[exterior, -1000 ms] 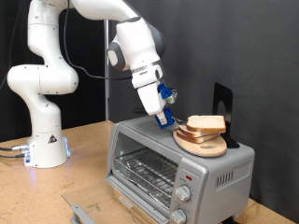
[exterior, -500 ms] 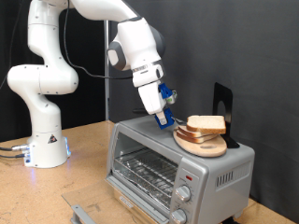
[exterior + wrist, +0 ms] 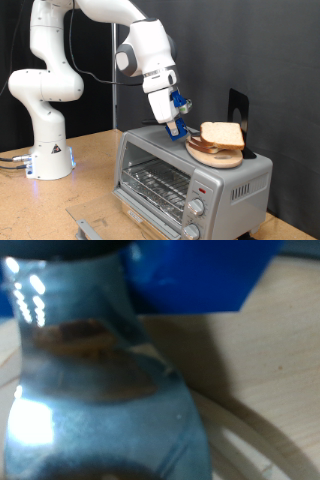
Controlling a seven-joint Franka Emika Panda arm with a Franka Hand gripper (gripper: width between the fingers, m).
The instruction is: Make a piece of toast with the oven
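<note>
On top of the oven, at three o'clock from the gripper, the piece of toast lies on a round board, and I cannot tell whether the gripper is spread.

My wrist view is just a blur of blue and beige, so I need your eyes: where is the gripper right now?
Observer: The gripper is above the top of the toaster oven, at the edge of a round wooden board.
Operator: Where is the bread?
Observer: The slice of bread lies on that board, not between the fingers.
Operator: Anything inside the oven?
Observer: Only its wire rack shows; no bread on it.
</note>
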